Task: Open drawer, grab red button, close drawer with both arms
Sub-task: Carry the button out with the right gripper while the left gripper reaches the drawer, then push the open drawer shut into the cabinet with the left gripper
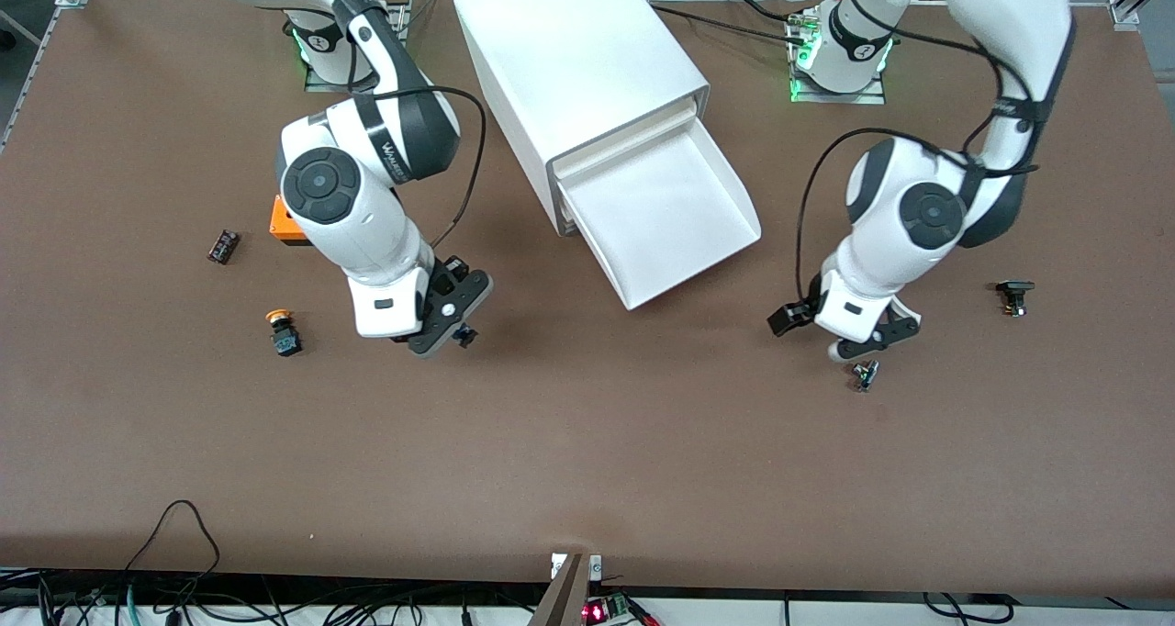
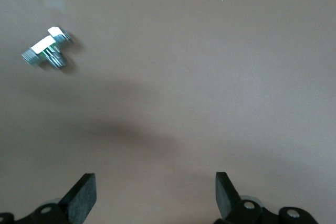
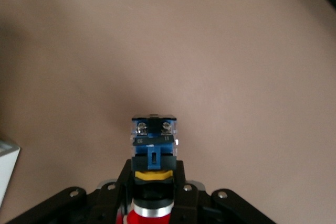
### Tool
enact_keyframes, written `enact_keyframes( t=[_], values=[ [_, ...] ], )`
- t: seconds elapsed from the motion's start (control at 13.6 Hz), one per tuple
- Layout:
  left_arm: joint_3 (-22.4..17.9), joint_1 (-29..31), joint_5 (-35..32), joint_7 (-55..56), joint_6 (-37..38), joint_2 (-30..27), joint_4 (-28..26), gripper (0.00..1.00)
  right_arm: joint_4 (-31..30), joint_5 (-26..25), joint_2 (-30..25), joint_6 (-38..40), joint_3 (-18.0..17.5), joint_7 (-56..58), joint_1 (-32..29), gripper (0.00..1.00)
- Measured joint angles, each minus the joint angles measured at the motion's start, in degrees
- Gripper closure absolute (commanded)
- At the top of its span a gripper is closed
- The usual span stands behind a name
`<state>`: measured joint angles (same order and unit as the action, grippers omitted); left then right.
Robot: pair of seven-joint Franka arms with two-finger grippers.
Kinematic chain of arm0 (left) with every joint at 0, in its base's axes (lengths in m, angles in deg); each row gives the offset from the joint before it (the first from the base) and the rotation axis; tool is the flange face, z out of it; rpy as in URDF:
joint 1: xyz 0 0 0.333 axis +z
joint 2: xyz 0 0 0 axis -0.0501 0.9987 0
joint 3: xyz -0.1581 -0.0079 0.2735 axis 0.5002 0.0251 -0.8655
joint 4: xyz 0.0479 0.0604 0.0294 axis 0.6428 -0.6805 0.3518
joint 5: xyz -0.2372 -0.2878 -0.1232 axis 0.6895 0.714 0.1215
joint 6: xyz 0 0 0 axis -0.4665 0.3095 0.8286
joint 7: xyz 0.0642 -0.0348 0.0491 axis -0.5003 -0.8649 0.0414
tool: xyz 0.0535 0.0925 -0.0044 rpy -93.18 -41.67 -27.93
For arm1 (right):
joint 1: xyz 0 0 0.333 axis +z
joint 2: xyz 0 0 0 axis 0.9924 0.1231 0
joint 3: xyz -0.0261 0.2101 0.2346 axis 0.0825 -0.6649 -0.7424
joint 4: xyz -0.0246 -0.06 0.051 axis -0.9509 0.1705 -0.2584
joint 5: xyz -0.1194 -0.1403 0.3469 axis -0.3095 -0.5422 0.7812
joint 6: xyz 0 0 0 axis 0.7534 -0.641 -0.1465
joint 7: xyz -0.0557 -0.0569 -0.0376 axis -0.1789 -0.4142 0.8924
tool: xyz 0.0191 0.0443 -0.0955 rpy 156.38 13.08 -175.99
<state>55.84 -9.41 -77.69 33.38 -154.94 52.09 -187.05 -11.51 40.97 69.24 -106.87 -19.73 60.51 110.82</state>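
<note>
Small metal part [image 1: 864, 374] lies nearest the front camera | left gripper [image 1: 849, 332] spread wide, hovering beside it | right gripper [image 1: 450, 318] clenched on button [image 3: 153, 153] over bare table [image 1: 587, 461] | drawer [image 1: 665, 217] pulled out of cabinet [image 1: 574, 66]

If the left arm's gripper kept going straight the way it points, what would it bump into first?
Probably just the bare table. The left gripper points down at it with its fingers open, holding nothing. The small metal part lies off to one side, apparently out of its line.
</note>
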Motion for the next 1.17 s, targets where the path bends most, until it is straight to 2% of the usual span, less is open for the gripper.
enact_keyframes(
  t=[0.15,0.37,0.73,0.95,1.17],
  values=[
    [1.9,-1.5,0.0,6.6,-1.4,0.3,-1.4,0.00,-3.3,0.0,-1.0,-0.2,0.0,-6.4,-1.5,0.76],
    [6.1,-2.8,0.0,12.5,-1.4,0.1,-3.3,0.00,-10.4,-1.2,-3.2,-2.9,0.1,-10.0,-4.8,0.76],
    [13.0,-2.9,0.0,13.5,0.9,-2.0,-6.5,0.00,-26.1,-1.3,-9.3,-10.5,0.1,-11.1,-10.5,0.75],
    [18.5,-3.0,0.0,13.7,2.1,-3.7,-7.8,0.00,-31.7,-1.3,-11.5,-13.4,0.1,-11.3,-13.5,0.75],
    [23.7,-3.1,0.0,13.8,2.1,-4.2,-8.8,0.00,-37.8,-1.3,-11.5,-22.7,0.1,-11.4,-14.3,0.74]
  ],
)
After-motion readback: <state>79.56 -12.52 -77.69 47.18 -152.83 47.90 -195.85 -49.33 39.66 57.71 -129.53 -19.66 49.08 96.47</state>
